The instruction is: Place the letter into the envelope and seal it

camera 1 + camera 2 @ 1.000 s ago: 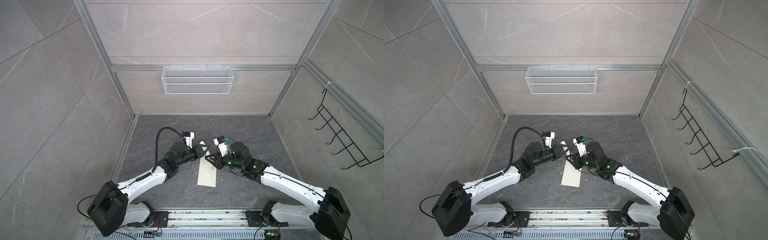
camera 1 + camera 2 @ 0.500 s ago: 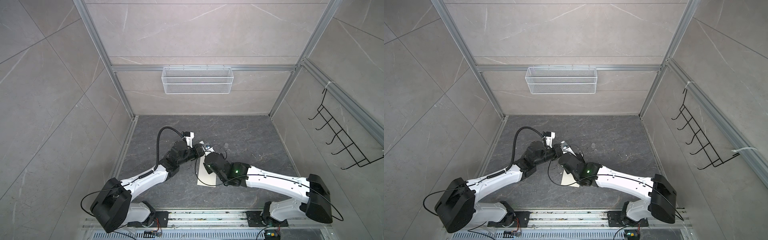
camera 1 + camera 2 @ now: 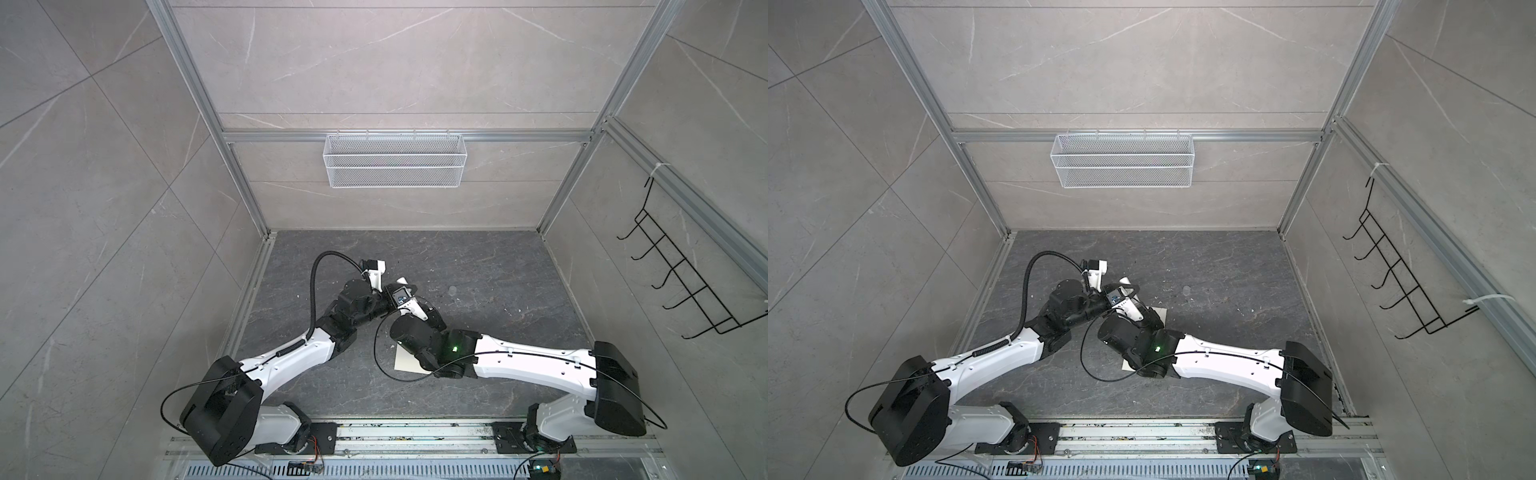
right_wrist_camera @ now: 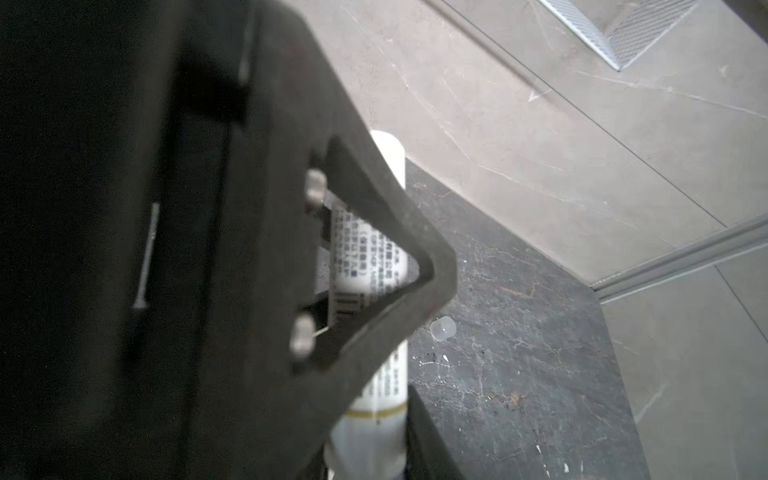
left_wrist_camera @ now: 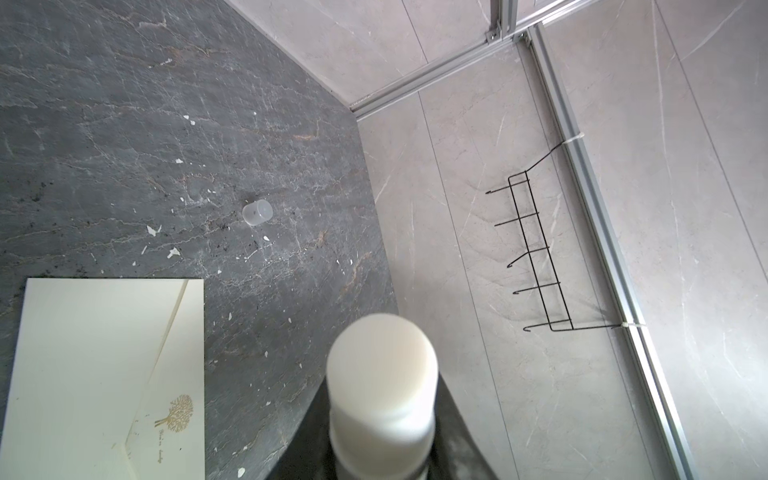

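The cream-white envelope (image 5: pixel 104 374) lies flat on the dark floor with its gold tree emblem (image 5: pixel 176 413) facing up. In both top views my right arm covers most of it (image 3: pixel 405 361) (image 3: pixel 1158 312). The letter is out of view. My left gripper (image 5: pixel 382 419) (image 3: pixel 390 305) is shut on a white printed tube (image 5: pixel 382 365) (image 4: pixel 365 266). My right gripper (image 4: pixel 374 449) has reached across, and the tube's gold-banded end sits between its jaws. One finger (image 4: pixel 428 436) lies close beside the tube. The other is hidden behind the left gripper's finger.
A small translucent cap (image 5: pixel 257 212) (image 4: pixel 443 328) (image 3: pixel 452 289) lies on the floor beyond the envelope, among white paper scraps. A wire basket (image 3: pixel 395 160) hangs on the back wall. A black hook rack (image 3: pixel 685 286) hangs on the right wall.
My right arm has swung left over the envelope and brought its gripper up to the tube in the left gripper. The left arm has stayed put.
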